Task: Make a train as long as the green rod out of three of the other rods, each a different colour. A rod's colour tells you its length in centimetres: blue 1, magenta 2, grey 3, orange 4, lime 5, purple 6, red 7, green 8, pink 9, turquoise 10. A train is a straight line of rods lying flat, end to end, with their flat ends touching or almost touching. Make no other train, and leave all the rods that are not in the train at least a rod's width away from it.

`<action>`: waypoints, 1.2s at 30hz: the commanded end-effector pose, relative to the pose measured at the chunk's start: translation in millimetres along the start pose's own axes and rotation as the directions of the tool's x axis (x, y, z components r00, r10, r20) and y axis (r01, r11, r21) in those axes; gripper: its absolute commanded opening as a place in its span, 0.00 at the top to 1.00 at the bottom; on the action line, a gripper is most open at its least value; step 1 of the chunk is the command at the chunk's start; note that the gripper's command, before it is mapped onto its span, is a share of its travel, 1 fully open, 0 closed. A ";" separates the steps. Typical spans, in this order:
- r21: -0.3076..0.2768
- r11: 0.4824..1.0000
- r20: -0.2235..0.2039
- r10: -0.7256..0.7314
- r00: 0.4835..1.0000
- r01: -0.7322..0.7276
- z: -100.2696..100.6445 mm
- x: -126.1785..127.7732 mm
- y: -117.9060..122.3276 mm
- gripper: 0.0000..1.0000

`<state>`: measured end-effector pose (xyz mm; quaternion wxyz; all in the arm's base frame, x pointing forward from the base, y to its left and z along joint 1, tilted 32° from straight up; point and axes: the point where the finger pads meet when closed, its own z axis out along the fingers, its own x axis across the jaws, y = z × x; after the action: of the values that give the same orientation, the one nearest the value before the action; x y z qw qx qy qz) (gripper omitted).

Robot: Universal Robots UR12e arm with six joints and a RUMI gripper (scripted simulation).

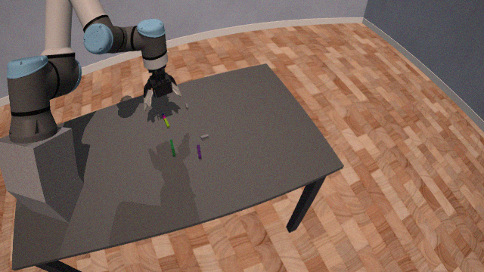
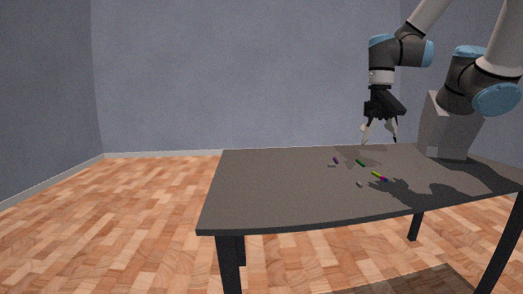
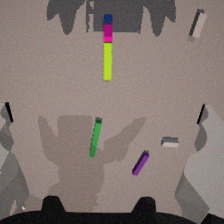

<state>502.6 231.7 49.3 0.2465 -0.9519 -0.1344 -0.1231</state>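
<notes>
- Here's the train, upper middle of the wrist view: blue rod, magenta rod, lime rod, one straight line!
- One, two, five: that adds up to the green rod, lying apart at lower centre.
- And the gripper is released, jaws spread wide, nothing between them, well above the table!
- The danger? Coming down again needlessly: a wide finger could clip the lime end and kink the line.
- Magenta meets lime closely; I can't rule out a hairline gap, and a clumsy nudge to shut it could skew the joint.
- Purple rod, lower right, stands well clear; only a stray sweep could spoil that.
</notes>
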 end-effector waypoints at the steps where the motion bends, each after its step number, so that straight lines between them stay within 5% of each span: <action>1: 0.000 1.000 0.000 -0.001 1.000 0.001 -21.3 0.3 0.1 0.00; 16: 0.000 1.000 0.000 -0.001 1.000 0.001 -77.6 0.3 0.2 0.00; 36: 0.000 1.000 0.000 -0.001 1.000 0.001 -80.6 0.3 0.1 0.00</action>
<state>488.9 191.4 117.2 0.2467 -0.9518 -0.1346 -0.1228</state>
